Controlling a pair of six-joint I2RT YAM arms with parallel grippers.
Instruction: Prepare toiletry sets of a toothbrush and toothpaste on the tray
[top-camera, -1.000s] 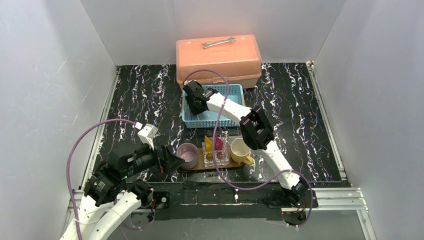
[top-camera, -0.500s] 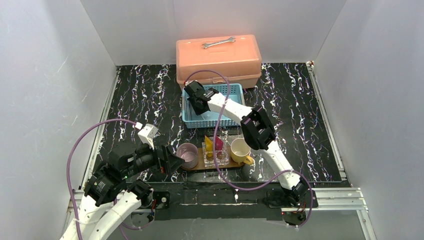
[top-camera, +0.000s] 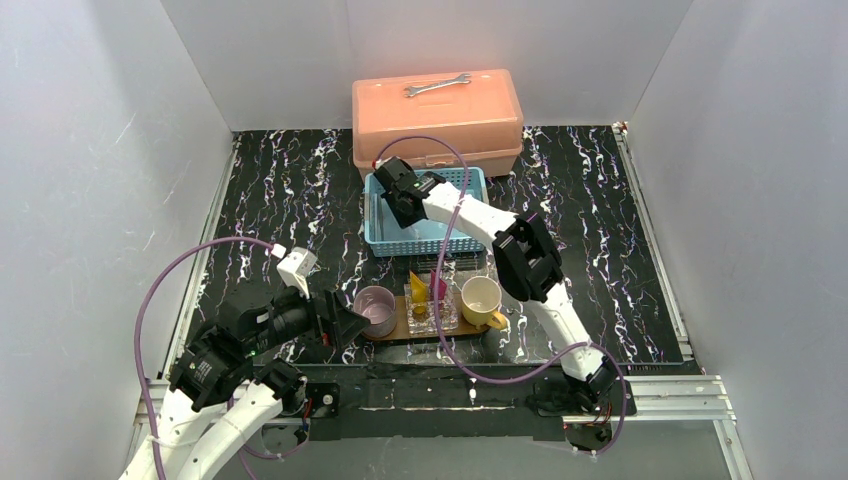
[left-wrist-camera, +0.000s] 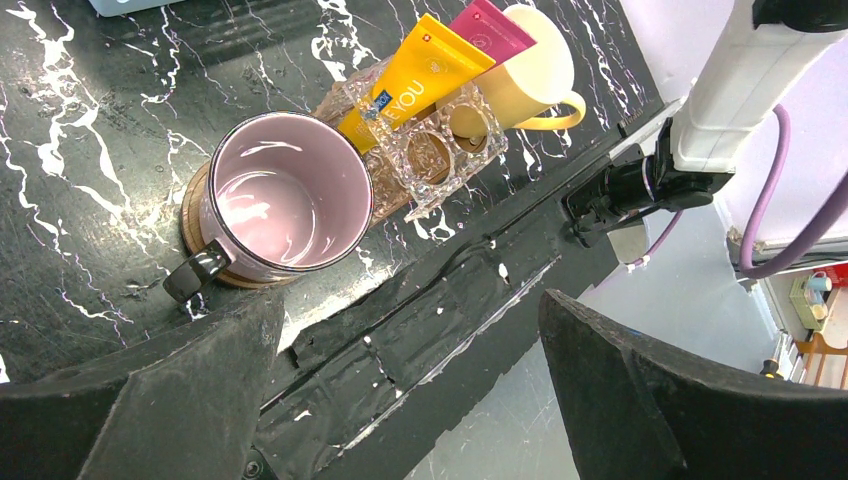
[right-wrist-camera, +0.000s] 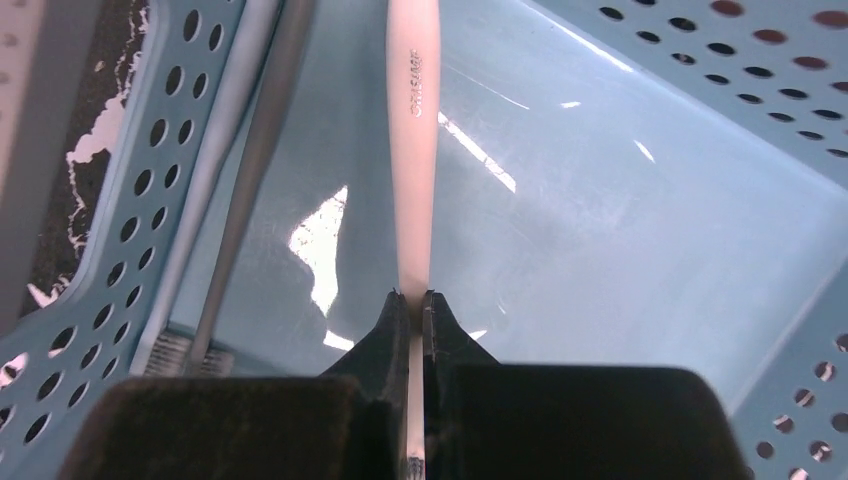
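Note:
My right gripper (right-wrist-camera: 413, 300) is shut on the neck of a slim white toothbrush (right-wrist-camera: 412, 150), whose handle points away over the floor of the light-blue basket (right-wrist-camera: 640, 230). From above, the right gripper (top-camera: 400, 195) sits inside the basket (top-camera: 472, 180). Two more thin sticks, one pale (right-wrist-camera: 215, 170) and one grey (right-wrist-camera: 255, 170), lie along the basket's left wall. A yellow toothpaste tube (left-wrist-camera: 415, 85) and a pink one (left-wrist-camera: 490, 30) stand in a clear holder (left-wrist-camera: 440, 150) on the brown tray (top-camera: 395, 331). My left gripper (left-wrist-camera: 410, 320) hangs open near the table's front edge, holding nothing.
A pink mug (left-wrist-camera: 280, 205) and a yellow mug (left-wrist-camera: 535, 80) flank the clear holder on the tray. An orange toolbox (top-camera: 436, 120) with a steel wrench (top-camera: 437, 86) on its lid stands behind the basket. White walls enclose the table.
The right gripper's jaws have closed on the toothbrush in the basket, and that wrist has shifted slightly right. The left arm has not moved.

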